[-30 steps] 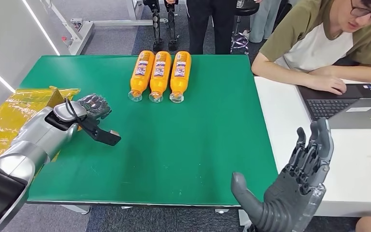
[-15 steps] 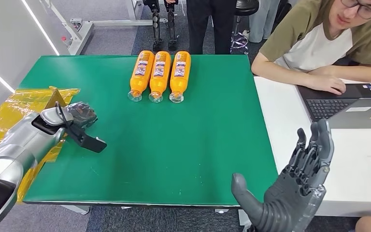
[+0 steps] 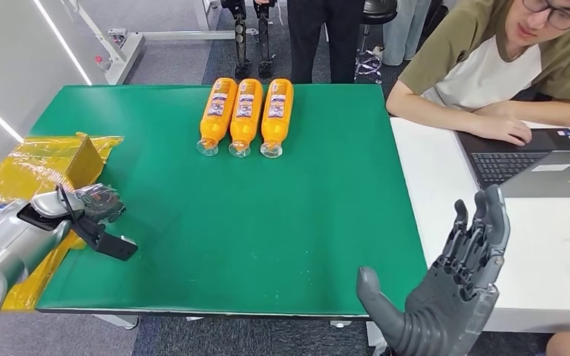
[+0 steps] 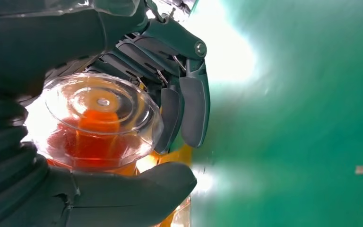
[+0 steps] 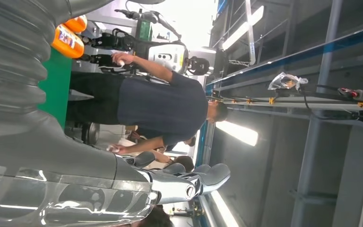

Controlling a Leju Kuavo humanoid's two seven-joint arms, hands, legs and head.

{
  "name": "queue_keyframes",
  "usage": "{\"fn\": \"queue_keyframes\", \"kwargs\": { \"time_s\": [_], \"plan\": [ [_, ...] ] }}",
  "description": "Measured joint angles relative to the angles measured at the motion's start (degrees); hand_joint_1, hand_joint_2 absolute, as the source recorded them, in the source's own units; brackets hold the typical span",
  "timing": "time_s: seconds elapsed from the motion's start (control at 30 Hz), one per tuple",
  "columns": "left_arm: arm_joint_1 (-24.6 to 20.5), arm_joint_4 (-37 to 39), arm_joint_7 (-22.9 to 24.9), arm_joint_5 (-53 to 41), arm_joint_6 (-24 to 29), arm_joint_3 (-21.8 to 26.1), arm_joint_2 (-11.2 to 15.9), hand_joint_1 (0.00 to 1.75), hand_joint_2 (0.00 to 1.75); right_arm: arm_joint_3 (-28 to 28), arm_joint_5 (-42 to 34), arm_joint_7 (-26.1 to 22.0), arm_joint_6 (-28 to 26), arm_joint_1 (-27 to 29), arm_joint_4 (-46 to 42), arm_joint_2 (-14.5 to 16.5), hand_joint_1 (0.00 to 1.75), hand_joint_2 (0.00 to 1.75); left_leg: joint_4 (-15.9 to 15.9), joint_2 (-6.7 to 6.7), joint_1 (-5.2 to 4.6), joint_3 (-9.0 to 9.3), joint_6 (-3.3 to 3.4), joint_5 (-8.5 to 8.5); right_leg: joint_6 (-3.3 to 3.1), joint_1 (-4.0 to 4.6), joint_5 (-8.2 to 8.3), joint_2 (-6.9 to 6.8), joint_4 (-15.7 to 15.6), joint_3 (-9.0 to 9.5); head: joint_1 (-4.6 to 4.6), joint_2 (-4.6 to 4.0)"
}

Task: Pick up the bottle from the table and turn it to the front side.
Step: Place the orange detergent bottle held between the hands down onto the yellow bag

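My left hand (image 3: 98, 202) hovers over the green table's (image 3: 282, 222) left edge, beside a yellow bag. In the left wrist view its fingers (image 4: 189, 109) and thumb grip a bottle (image 4: 99, 123) of orange liquid, and I see its clear round end head-on. Three orange bottles (image 3: 246, 115) lie side by side at the table's far middle, labels up; two of those bottles (image 5: 68, 40) also appear in the right wrist view. My right hand (image 3: 453, 289) is raised off the table's front right corner, fingers spread, holding nothing.
A crumpled yellow bag over a box (image 3: 37, 167) sits at the table's left edge. A white desk (image 3: 445, 185) adjoins on the right, where a person (image 3: 505, 67) works at a laptop (image 3: 534, 159). Another person stands behind the table.
My left hand has drawn back left and toward the near edge, from beside the bag's corner to the table's left border. The right hand has stayed put.
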Motion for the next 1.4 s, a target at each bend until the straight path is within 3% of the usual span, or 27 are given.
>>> {"fn": "queue_keyframes", "kwargs": {
  "time_s": [0.4, 0.47, 0.53, 0.6, 0.87, 1.4],
  "plan": [
    [3.1, -0.3, -2.2, 2.9, 1.6, 0.0, 0.8, 1.74, 1.75, 0.4, -0.1, 0.4, 0.0, -0.7, 0.0, -0.1, 0.0, 1.75, 0.0, 0.03, -0.02, 0.09, -0.01, -0.01, -0.01, -0.01, -0.01, 0.01, 0.0, 0.03, -0.01, 0.0],
    [3.3, -0.3, -2.2, 3.5, 1.6, 0.0, 0.7, 1.54, 1.75, 0.4, 0.1, 0.7, 0.0, -0.7, 0.0, -0.1, 0.0, 1.75, 0.0, 0.03, -0.03, 0.13, -0.01, -0.01, -0.01, -0.01, -0.01, 0.01, 0.0, 0.05, -0.01, 0.0],
    [3.5, -0.3, -2.2, 4.6, 1.7, 0.0, 0.5, 0.69, 1.75, 0.3, 0.4, 1.0, 0.1, -0.7, -0.1, -0.1, 0.0, 1.75, 0.0, 0.02, -0.07, 0.2, -0.01, -0.01, -0.01, -0.02, -0.01, 0.0, 0.0, 0.09, -0.01, 0.0],
    [3.8, -0.5, -2.2, 6.2, 2.0, 0.0, 0.3, 0.02, 1.75, 0.3, 0.4, 1.1, 0.3, -0.6, -0.2, -0.1, 0.0, 1.75, 0.0, 0.01, -0.1, 0.27, 0.0, 0.0, -0.01, -0.04, -0.01, -0.02, 0.0, 0.16, -0.02, 0.0],
    [4.7, -1.8, -3.2, 13.8, 2.7, 0.9, -1.2, 0.0, 1.75, 0.2, 0.4, 1.3, 0.6, -0.2, -0.8, -0.2, 0.0, 1.75, -0.1, -0.18, -0.12, 0.51, 0.0, 0.0, 0.03, -0.06, -0.07, -0.27, 0.0, 0.49, -0.02, 0.0],
    [8.1, -9.6, -7.6, 27.4, 2.0, 5.3, -7.2, 0.0, 1.75, 0.1, -0.2, 0.9, 0.0, 1.0, -1.4, -0.6, 0.0, 1.75, 0.0, -0.18, -0.09, 0.54, 0.0, 0.08, -0.02, -0.07, 0.0, -0.22, 0.0, 0.51, -0.01, 0.0]
  ]
}}
